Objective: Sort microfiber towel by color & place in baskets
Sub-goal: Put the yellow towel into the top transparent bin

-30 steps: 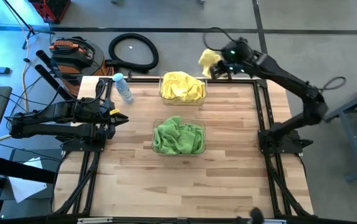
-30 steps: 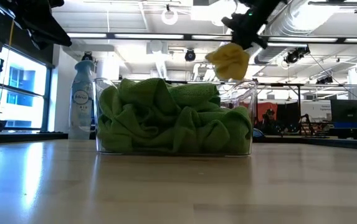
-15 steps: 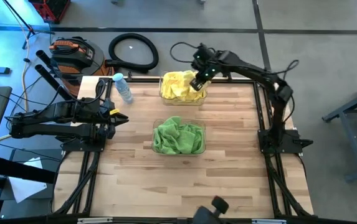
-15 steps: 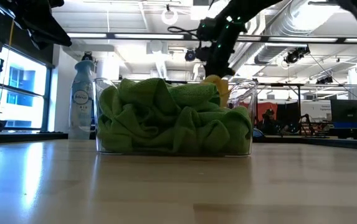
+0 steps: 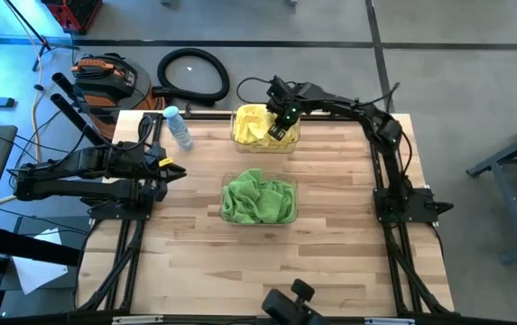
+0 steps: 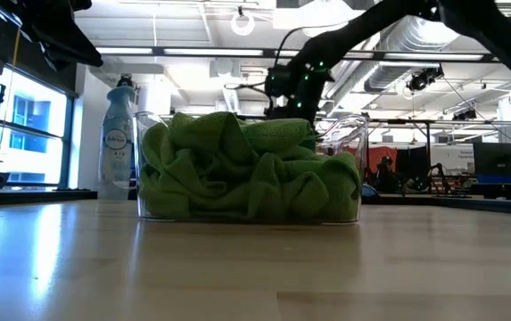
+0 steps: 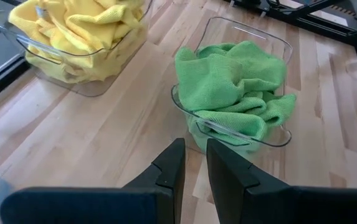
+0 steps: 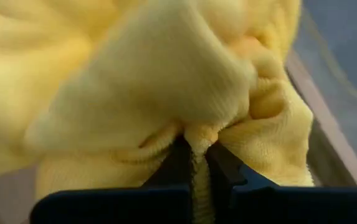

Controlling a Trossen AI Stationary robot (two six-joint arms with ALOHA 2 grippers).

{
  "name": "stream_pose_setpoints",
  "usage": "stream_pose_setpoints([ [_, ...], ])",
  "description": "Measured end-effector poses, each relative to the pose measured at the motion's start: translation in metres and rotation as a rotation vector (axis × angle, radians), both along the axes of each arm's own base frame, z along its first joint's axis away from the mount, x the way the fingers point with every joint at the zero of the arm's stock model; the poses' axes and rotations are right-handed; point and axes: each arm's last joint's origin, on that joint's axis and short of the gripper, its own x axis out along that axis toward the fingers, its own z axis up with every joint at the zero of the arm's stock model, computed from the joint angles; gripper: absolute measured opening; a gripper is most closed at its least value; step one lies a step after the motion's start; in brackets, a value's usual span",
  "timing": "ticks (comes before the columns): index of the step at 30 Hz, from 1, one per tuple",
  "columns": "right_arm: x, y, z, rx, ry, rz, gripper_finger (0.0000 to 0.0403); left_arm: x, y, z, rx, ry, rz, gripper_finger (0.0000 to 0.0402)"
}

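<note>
From above, two clear baskets are seen on the table: the far basket [image 5: 236,135] is filled with yellow towels [image 5: 256,122], the near basket [image 5: 226,209] with green towels [image 5: 258,197]. The right gripper [image 5: 279,125] is lowered over the far basket; the left gripper [image 5: 173,170] is parked at the table's left edge. At table height, the green towels [image 6: 246,169] are heaped above their basket's rim. Past the left wrist, both filled baskets are shown, and the left fingers [image 7: 171,168] are nearly closed on nothing. At the right wrist, a yellow towel [image 8: 166,93] is pinched between closed fingers.
</note>
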Motion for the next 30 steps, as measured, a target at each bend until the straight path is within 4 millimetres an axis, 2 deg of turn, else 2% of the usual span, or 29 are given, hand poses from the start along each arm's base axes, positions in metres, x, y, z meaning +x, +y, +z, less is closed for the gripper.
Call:
stream_pose_setpoints([
  [4, 0.005, -0.004, -0.024, 0.027, 0.043, 0.0, 0.0003, 0.0, 0.0, 0.0, 0.006, 0.001, 0.009, 0.0053],
  [7, 0.008, -0.005, -0.034, 0.039, 0.062, -0.001, 0.0003, 0.0, 0.0, 0.0, 0.006, 0.001, 0.009, 0.0053],
  [13, 0.007, -0.005, -0.035, 0.045, 0.065, -0.009, 0.0015, 0.0, 0.0, 0.0, 0.006, 0.001, 0.01, 0.0053],
  [17, 0.006, -0.004, -0.028, 0.047, 0.061, -0.026, 0.0047, 0.0, 0.0, 0.0, 0.006, 0.001, 0.01, 0.0053],
  [21, 0.007, -0.004, -0.011, 0.052, 0.068, -0.034, 0.0084, 0.0, 0.0, 0.0, 0.007, 0.001, 0.01, 0.0053],
  [25, 0.006, -0.004, 0.013, 0.057, 0.075, -0.034, 0.0109, 0.0, 0.0, 0.0, 0.007, 0.001, 0.01, 0.0053],
  [30, 0.003, -0.002, 0.046, 0.067, 0.074, -0.06, 0.0122, 0.0, 0.0, 0.0, 0.007, 0.001, 0.01, 0.0053],
])
